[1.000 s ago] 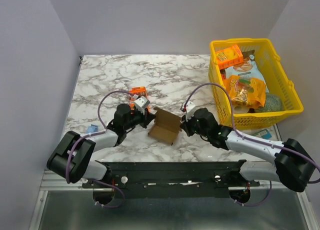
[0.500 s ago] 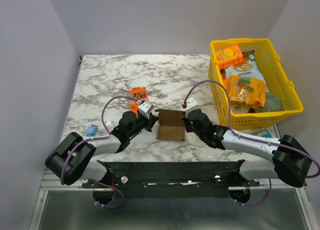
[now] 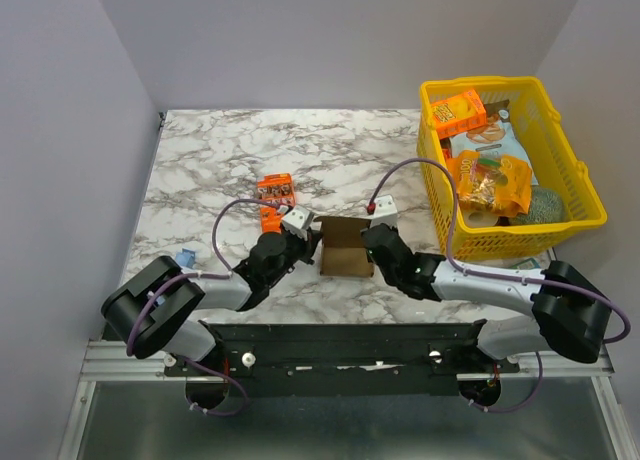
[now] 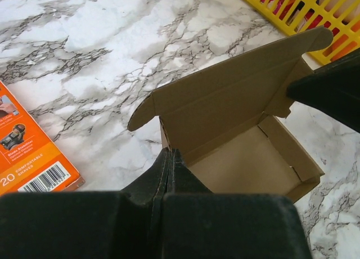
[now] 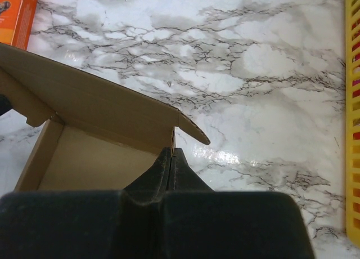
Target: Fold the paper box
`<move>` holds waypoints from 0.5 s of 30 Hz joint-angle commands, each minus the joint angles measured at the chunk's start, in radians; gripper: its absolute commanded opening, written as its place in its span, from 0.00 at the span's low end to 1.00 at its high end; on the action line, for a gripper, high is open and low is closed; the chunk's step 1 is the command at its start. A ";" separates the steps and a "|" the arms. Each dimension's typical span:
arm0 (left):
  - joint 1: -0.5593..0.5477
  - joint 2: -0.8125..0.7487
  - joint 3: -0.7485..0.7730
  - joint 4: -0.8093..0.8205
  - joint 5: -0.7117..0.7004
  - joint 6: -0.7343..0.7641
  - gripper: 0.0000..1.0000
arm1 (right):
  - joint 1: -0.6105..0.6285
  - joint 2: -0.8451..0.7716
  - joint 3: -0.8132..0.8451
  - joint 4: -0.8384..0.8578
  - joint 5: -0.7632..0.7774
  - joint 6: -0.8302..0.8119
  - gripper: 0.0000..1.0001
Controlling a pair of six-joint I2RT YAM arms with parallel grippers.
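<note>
The yellow basket (image 3: 500, 240) at the right of the table (image 3: 220, 150) holds an orange box (image 3: 458, 111) and snack bags (image 3: 490, 180). The paper box (image 3: 345, 248) sits at front centre, lid flap raised (interior exposed). The 2 arms lie low, angled inward: the left gripper (image 3: 310, 242) is pinched onto the lid's left side flap, the right gripper (image 3: 371, 242) onto its right side flap.

Bright, even light — glare on marble table (image 5: 225, 156); foreground seemingly soft.
</note>
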 commanded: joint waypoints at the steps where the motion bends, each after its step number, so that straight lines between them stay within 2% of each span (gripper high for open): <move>1: -0.077 0.005 -0.016 0.148 0.001 -0.037 0.00 | 0.059 0.012 0.010 0.166 0.011 0.101 0.01; 9: -0.142 0.015 -0.079 0.226 -0.066 -0.017 0.00 | 0.120 0.003 -0.073 0.238 0.105 0.125 0.01; 15: -0.182 0.019 -0.106 0.244 -0.105 -0.020 0.00 | 0.157 0.029 -0.092 0.212 0.157 0.170 0.01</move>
